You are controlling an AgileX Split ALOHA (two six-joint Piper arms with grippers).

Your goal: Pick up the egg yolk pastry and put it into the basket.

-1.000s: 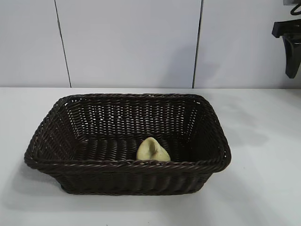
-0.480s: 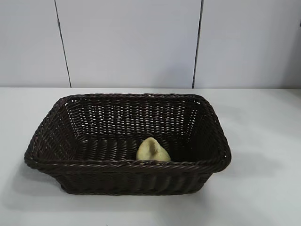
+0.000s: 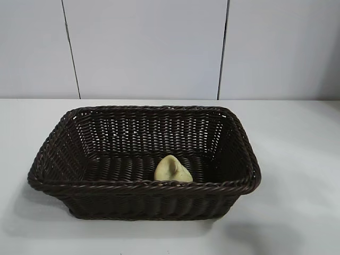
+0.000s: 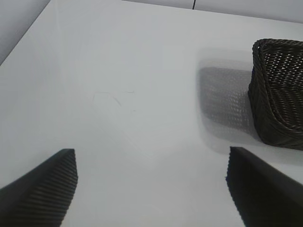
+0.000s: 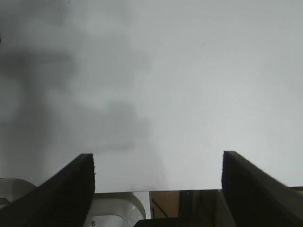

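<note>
The dark brown wicker basket [image 3: 143, 159] stands in the middle of the white table. The pale cream-yellow egg yolk pastry [image 3: 172, 170] lies inside it, near the front wall, tilted with its knob showing. Neither arm shows in the exterior view. In the left wrist view my left gripper [image 4: 151, 189] is open and empty over bare table, with a corner of the basket [image 4: 279, 90] some way off. In the right wrist view my right gripper [image 5: 157, 182] is open and empty above the table's edge.
A grey panelled wall [image 3: 149, 48] runs behind the table. The white table [image 3: 297, 159] surrounds the basket on all sides. Below the table edge in the right wrist view a white rounded base [image 5: 118, 210] and dark frame parts show.
One second ago the right gripper hung at the upper right of the exterior view. It has since moved out of that view. The basket and pastry have not moved.
</note>
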